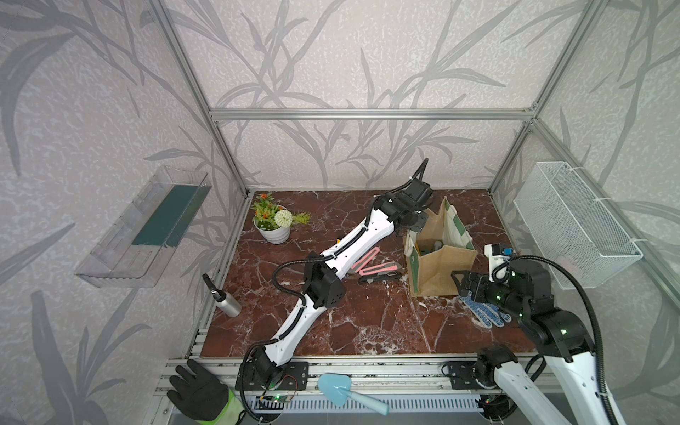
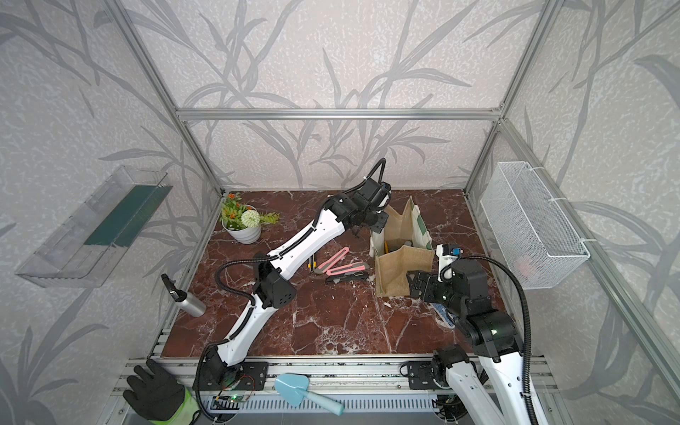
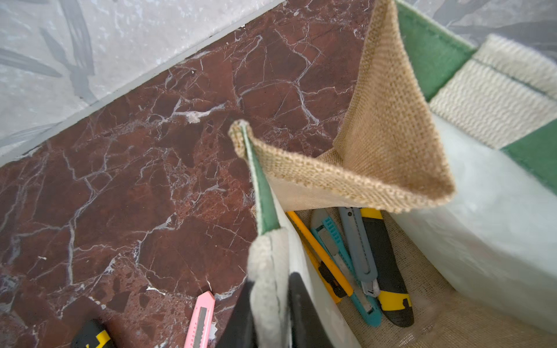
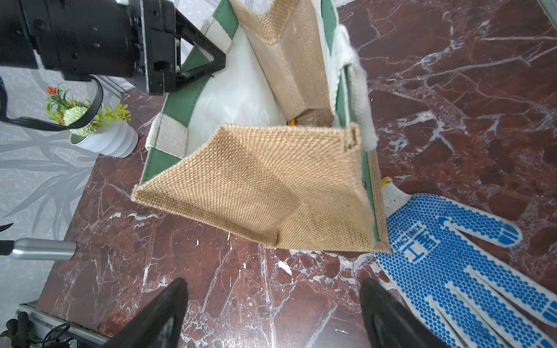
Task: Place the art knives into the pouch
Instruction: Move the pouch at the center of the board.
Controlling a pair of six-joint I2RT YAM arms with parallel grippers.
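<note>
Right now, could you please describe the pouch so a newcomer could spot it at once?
On the red marble tabletop, look right, toward the white wire-mesh basket on the wall. The pouch stands open there: the only tan jute bag, green-faced and white-lined, unlike the flat blue-dotted glove beside it.

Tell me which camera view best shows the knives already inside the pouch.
The left wrist view: it looks down into the pouch, where the knives lie: yellow, teal, grey, black-and-yellow. Both top views catch only glimpses through the mouth. The right wrist view shows just a yellow sliver behind the jute fold.
</note>
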